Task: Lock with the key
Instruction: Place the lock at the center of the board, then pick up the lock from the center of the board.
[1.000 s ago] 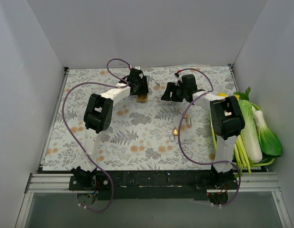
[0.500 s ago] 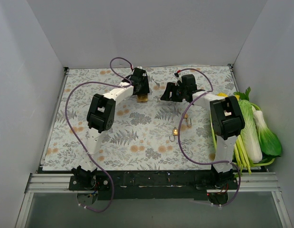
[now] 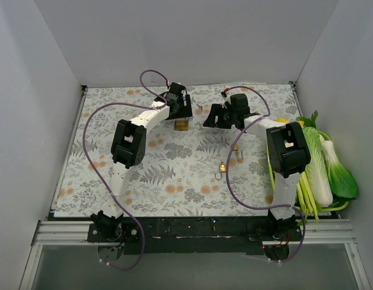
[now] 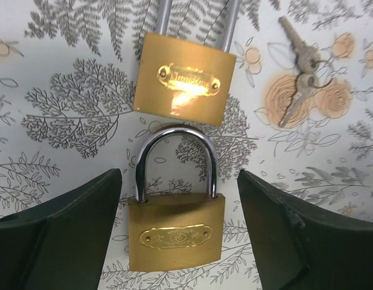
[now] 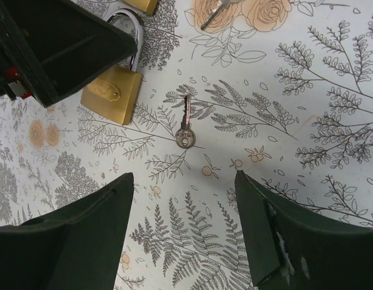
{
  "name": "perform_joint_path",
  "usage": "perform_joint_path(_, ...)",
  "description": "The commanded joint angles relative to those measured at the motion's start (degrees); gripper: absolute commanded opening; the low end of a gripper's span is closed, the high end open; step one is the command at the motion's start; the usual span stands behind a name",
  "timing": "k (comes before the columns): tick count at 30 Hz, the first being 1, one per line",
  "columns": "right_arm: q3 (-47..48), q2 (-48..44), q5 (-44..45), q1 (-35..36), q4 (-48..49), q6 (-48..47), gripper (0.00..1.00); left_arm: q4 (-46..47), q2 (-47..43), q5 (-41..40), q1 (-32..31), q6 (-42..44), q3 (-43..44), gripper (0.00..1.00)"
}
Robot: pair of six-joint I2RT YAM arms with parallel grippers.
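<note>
The key lies flat on the fern-printed cloth near the middle of the worktop's far edge, in the gap between the two arms. Its long axis runs straight up the right wrist view. The round bow is toward the right gripper and the blade points away from it, toward the left arm's side.

Bare cloth surrounds the key on every side, and nothing touches it. The right gripper hangs over it with its fingers spread wide, and the key sits on the line between them, ahead of the tips.

The nearest thing is a small padlock, apart from the key on the side toward the left arm. The dark body of the left gripper hangs above this padlock's shackle. That gripper is also spread, with one finger on each side of the small padlock and touching nothing.

A similar padlock lies just beyond the small padlock's shackle. A bunch of ringed keys rests off to one side of it. Vegetables crowd the right edge of the worktop, well apart from the key. The left side of the worktop is open cloth.
</note>
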Motion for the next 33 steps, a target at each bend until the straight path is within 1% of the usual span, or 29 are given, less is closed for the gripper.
perform_joint_path(1, 3.7, -3.4, -2.0, -0.4, 1.2, -1.7, 0.76, -1.7, -2.3, 0.8, 0.4, 0.6, 5.6, 0.79)
perform_joint_path(4, 5.3, -4.7, -2.8, -0.4, 0.0, -4.7, 0.76, -0.4, -5.6, 2.3, 1.0, 2.2, 7.3, 0.83)
perform_joint_path(6, 5.9, -6.4, -2.9, -0.4, -2.1, -9.0, 0.76, 0.7, -9.2, 5.0, 2.4, 2.8, 6.2, 0.90)
perform_joint_path(7, 6.0, -7.2, -3.0, -0.4, -2.8, -10.9, 0.77, 1.2, -10.9, 9.5, 3.2, 2.7, 5.4, 0.91)
perform_joint_path(8, 5.9, -9.2, -2.9, -0.5, -4.5, -14.5, 0.77, 1.8, -12.5, 12.1, 5.2, 2.4, 4.2, 0.95)
perform_joint_path(9, 5.8, -10.3, -2.9, -0.6, -5.5, -16.7, 0.78, 3.4, -16.2, 14.2, 6.2, 2.2, 1.0, 0.98)
perform_joint_path(10, 5.8, -11.5, -2.7, -0.6, -7.4, -18.4, 0.78, 4.0, -18.1, 17.1, 7.1, 2.3, -0.6, 0.98)
perform_joint_path(11, 5.6, -13.9, -2.7, -0.7, -8.9, -19.9, 0.79, 5.1, -19.7, 18.6, 9.0, 2.9, -2.2, 0.98)
perform_joint_path(12, 5.5, -15.1, -2.5, -0.8, -11.9, -23.3, 0.80, 5.1, -21.6, 20.0, 9.9, 3.4, -3.5, 0.98)
perform_joint_path(13, 5.3, -16.4, -1.9, -1.0, -13.9, -24.8, 0.80, 5.1, -24.7, 20.4, 10.8, 4.7, -5.9, 0.98)
perform_joint_path(14, 4.9, -18.9, -1.8, -1.0, -15.7, -26.7, 0.81, 6.0, -26.8, 25.3, 12.7, 5.8, -7.3, 0.98)
perform_joint_path(16, 3.6, -21.6, -3.6, -1.1, -22.5, -34.8, 0.81, 6.4, -31.6, 32.5, 15.1, 9.2, -10.8, 0.98)
perform_joint_path(17, 2.7, -24.3, -3.9, -1.0, -24.6, -37.7, 0.81, 6.4, -33.1, 38.6, 17.8, 10.7, -12.0, 0.98)
perform_joint_path(18, 1.0, -25.6, -4.3, -1.1, -29.6, -43.7, 0.81, 6.4, -34.5, 41.4, 19.0, 11.5, -13.3, 0.98)
perform_joint_path(20, -1.4, -29.5, -5.1, -1.1, -34.1, -49.5, 0.81, 4.4, -38.2, 46.3, 21.9, 14.8, -16.0, 0.98)
perform_joint_path(21, -4.1, -30.7, -6.3, -1.2, -36.3, -53.2, 0.81, 3.6, -39.6, 48.5, 22.3, 15.7, -17.1, 0.98)
perform_joint_path(22, -5.4, -33.0, -6.5, -1.1, -39.8, -58.4, 0.81, 3.0, -41.0, 49.1, 22.8, 16.7, -18.3, 0.98)
perform_joint_path(24, -8.3, -35.2, -7.4, -1.1, -42.7, -63.6, 0.81, 2.1, -45.6, 52.2, 23.4, 19.8, -23.0, 0.98)
perform_joint_path(25, -10.6, -37.1, -7.9, -1.1, -45.7, -69.3, 0.81, 2.0, -47.1, 53.2, 23.5, 20.9, -24.8, 0.98)
perform_joint_path(27, -13.7, -39.1, -9.2, -1.1, -47.1, -74.5, 0.80, 1.9, -51.3, 56.3, 23.5, 22.9, -29.5, 0.98)
perform_joint_path(29, -17.7, -40.7, -8.9, -0.7, -47.5, -81.3, 0.79, 1.8, -53.3, 57.0, 23.5, 22.7, -32.7, 0.98)
perform_joint_path(31, -19.6, -40.2, -8.6, 0.0, -47.5, -84.7, 0.78, 1.3, -54.8, 59.1, 23.5, 21.3, -34.0, 0.98)
perform_joint_path(33, -21.1, -39.3, -9.5, 0.3, -47.4, -88.2, 0.75, 0.9, -56.0, 61.2, 23.5, 20.4, -35.6, 0.98)
